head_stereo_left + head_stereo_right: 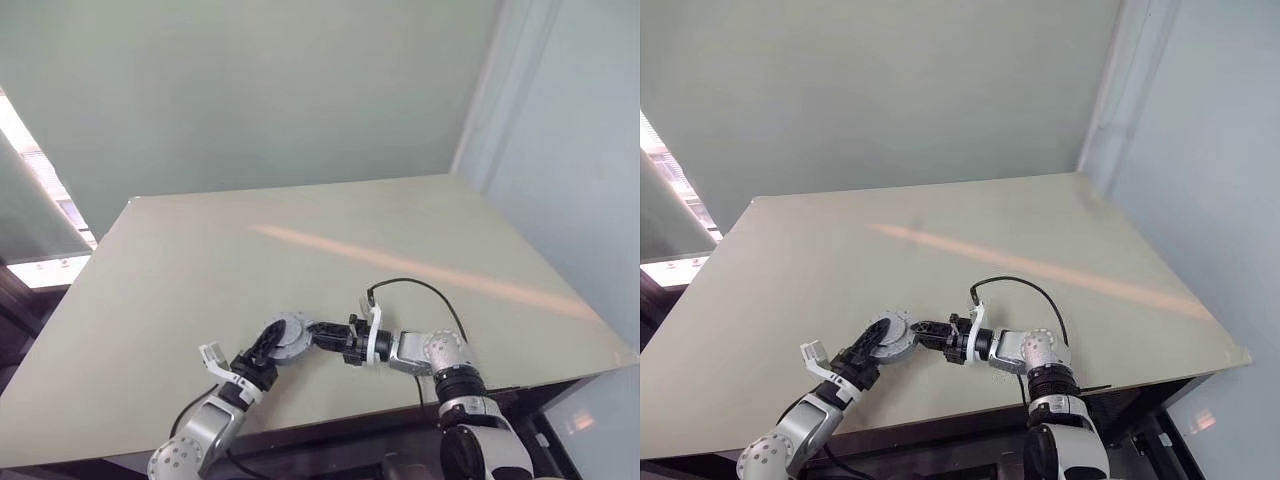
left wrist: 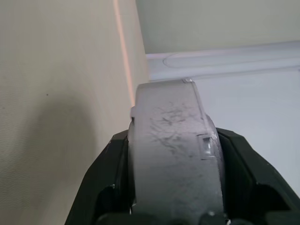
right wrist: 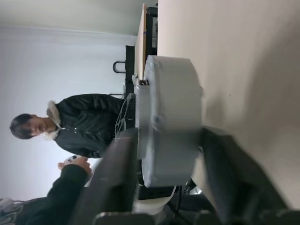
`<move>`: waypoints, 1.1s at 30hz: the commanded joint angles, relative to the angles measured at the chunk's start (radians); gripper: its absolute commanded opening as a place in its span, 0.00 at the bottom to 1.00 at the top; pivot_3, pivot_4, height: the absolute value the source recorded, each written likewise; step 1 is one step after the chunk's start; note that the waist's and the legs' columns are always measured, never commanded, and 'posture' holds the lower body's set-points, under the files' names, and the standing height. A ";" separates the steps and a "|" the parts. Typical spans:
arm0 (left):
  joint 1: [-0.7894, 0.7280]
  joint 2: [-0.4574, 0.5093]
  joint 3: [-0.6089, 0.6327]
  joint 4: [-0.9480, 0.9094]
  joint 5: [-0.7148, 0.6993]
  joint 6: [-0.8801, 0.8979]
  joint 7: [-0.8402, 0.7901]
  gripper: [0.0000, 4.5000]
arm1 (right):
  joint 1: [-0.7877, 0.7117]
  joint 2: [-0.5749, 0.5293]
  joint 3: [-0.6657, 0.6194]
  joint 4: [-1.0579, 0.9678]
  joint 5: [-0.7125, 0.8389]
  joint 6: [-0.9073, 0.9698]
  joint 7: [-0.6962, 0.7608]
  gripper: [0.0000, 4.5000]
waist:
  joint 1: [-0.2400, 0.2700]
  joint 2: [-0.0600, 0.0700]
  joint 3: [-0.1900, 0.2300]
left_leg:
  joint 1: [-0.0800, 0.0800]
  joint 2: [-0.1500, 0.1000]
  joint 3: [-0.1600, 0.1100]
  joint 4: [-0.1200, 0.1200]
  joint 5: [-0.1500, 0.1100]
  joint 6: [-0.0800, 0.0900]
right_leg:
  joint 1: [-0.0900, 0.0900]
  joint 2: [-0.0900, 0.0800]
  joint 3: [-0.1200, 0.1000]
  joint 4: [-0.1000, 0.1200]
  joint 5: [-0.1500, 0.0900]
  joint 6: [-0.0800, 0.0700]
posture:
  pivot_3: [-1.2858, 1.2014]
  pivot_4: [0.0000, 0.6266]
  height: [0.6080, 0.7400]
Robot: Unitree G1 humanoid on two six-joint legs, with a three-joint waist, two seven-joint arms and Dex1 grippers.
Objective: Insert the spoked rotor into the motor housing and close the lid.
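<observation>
One round grey assembly, the motor housing [image 1: 287, 336] with its lid, sat over the pale matte counter [image 1: 200, 270], clamped between the left pincer [image 1: 268, 350] and flanked by the right pincer [image 1: 322, 337], whose two black fingers straddled its scuffed rim loosely.

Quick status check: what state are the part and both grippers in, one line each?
motor housing: roughly flat over the table, clamped across its flat faces; whether the lid is on cannot be told.
left gripper: shut on the motor housing.
right gripper: at the same motor housing, grip unclear.
</observation>
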 commanded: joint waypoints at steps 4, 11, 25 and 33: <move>-0.026 -0.010 0.004 -0.008 -0.011 -0.019 -0.004 0.46 | -0.018 0.018 0.003 -0.063 0.049 -0.041 0.046 0.99 | 0.000 0.000 0.000 | 0.000 0.000 0.000 0.000 0.000 0.000 | 0.000 0.000 0.000 0.000 0.000 0.000 | 0.52 0.00 1.00; -0.073 -0.045 0.050 0.002 -0.034 -0.100 0.003 0.45 | -0.002 0.015 0.024 -0.064 -0.001 -0.156 0.028 1.00 | 0.001 0.000 0.000 | 0.000 0.000 0.000 0.001 0.000 0.000 | 0.000 0.000 0.000 0.000 0.000 0.000 | 0.52 0.00 1.00; -0.142 0.042 0.080 -0.032 0.331 -0.502 0.102 0.45 | 0.164 -0.146 0.478 -0.323 -0.382 -0.750 0.223 1.00 | 0.003 -0.003 0.001 | 0.000 0.000 0.000 0.001 0.000 -0.001 | 0.000 0.000 0.001 0.000 0.000 0.000 | 0.52 0.00 1.00; -0.223 0.088 0.065 0.098 0.518 -0.612 0.131 0.45 | 0.200 -0.176 0.571 -0.368 -0.459 -0.862 0.229 1.00 | 0.027 -0.009 0.003 | -0.001 -0.001 0.001 0.002 0.000 -0.001 | 0.000 0.000 0.001 0.000 0.001 0.001 | 0.52 0.00 1.00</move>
